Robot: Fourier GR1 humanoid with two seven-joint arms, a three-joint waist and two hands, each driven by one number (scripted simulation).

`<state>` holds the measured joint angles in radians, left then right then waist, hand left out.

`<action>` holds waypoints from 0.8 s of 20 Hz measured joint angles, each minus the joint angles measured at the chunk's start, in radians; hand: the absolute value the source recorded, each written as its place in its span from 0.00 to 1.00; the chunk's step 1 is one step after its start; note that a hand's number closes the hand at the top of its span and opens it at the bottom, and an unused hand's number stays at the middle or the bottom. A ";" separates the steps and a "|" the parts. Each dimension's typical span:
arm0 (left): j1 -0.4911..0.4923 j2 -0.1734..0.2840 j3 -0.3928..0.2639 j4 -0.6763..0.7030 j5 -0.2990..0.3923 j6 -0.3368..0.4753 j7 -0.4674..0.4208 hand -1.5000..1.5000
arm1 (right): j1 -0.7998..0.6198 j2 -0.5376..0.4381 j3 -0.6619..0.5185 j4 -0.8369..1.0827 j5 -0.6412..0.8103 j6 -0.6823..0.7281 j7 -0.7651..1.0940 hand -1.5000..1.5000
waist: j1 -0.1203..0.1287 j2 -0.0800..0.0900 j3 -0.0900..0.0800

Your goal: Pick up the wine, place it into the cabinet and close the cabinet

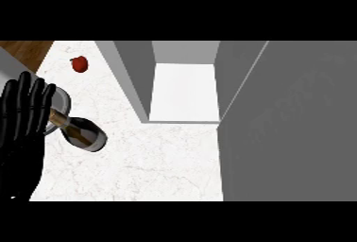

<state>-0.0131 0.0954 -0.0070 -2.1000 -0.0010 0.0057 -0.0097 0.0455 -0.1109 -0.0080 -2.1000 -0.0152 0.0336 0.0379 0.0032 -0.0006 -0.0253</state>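
The dark wine bottle (85, 134) sits at the left of the white marble counter (160, 165), its tan-wrapped neck slanting up-left toward my left hand (24, 113). That hand shows at the left edge with its fingers straight and pointing up. The neck's end meets the hand's right side; whether they touch I cannot tell. The cabinet (185, 90) stands open at the top middle, its white inside bare. Its grey door (293, 127) is swung out and fills the right side. My right hand is not in view.
The grey round base of a tall pale cylinder shows partly behind my left hand's fingers. A small red object (80, 64) rests on the counter at the far left. The cabinet's grey side wall (132, 80) rises between the bottle and the opening.
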 measured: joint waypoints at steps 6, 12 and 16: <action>-0.035 -0.069 0.033 0.094 -0.225 0.249 0.009 0.00 | 0.005 -0.009 0.007 -0.042 -0.046 0.040 -0.006 0.00 | -0.016 0.001 0.022; -0.164 -0.089 -0.053 0.230 -0.192 0.620 0.089 0.00 | 0.073 -0.031 0.099 -0.102 -0.152 0.152 0.060 0.00 | -0.036 0.003 0.024; -0.275 -0.093 -0.151 0.319 -0.235 0.807 0.157 0.00 | 0.096 -0.044 0.117 -0.202 -0.195 0.152 0.163 0.00 | -0.028 0.001 0.025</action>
<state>-0.2879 0.0025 -0.1579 -1.7813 -0.2365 0.8130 0.1469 0.1410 -0.1544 0.1091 -2.3016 -0.2098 0.1859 0.2013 -0.0247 0.0004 -0.0002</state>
